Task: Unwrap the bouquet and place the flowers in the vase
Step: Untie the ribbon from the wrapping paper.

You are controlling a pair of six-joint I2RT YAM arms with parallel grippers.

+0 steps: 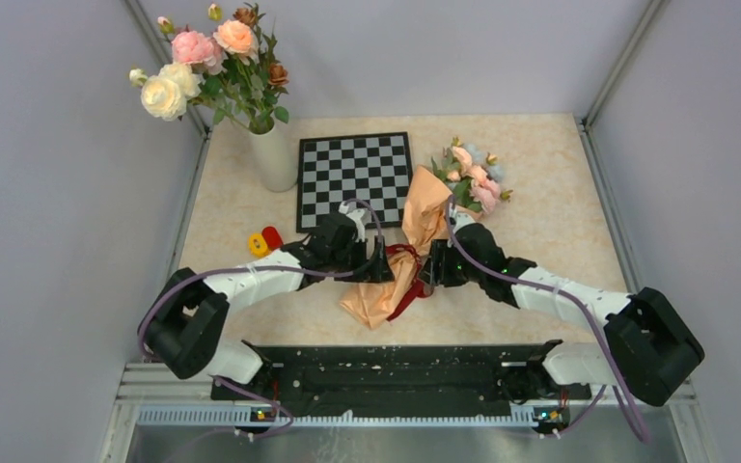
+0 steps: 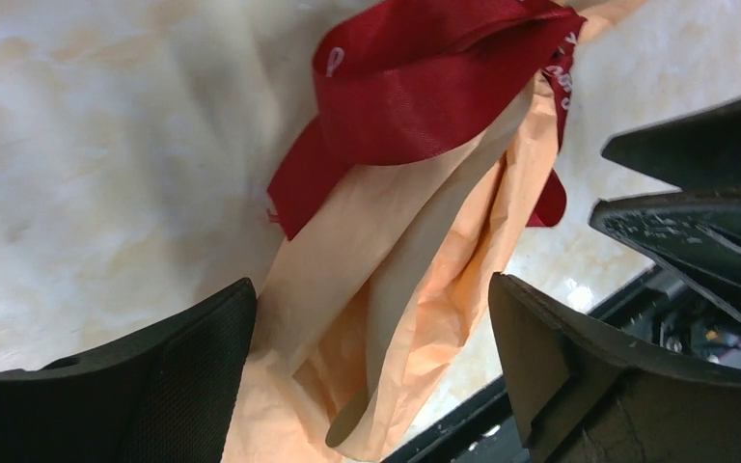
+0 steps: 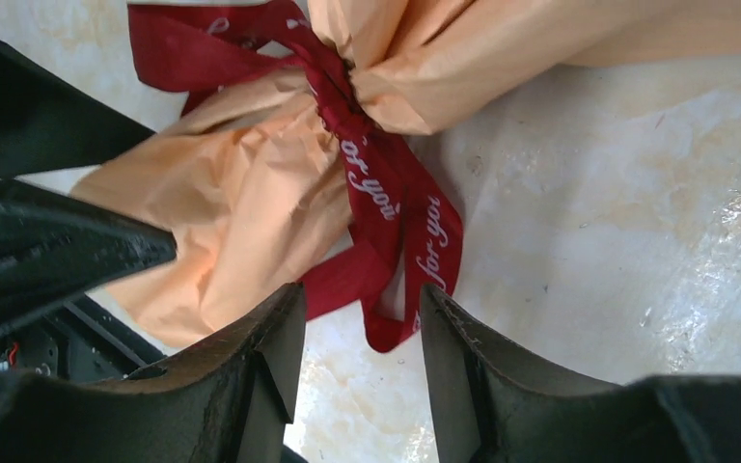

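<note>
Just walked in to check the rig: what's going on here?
Both arms meet at the bouquet, which is still tied and wrapped. The left gripper, open, straddles its lower end. The right gripper flanks a tail of the red ribbon without pinching it yet. The flowers are in the wrap, and the vase holds larger roses.

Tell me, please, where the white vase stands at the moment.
In the top view the vase stands at the far left corner of the table, just left of the chessboard, holding large cream, pink and peach roses.
</note>
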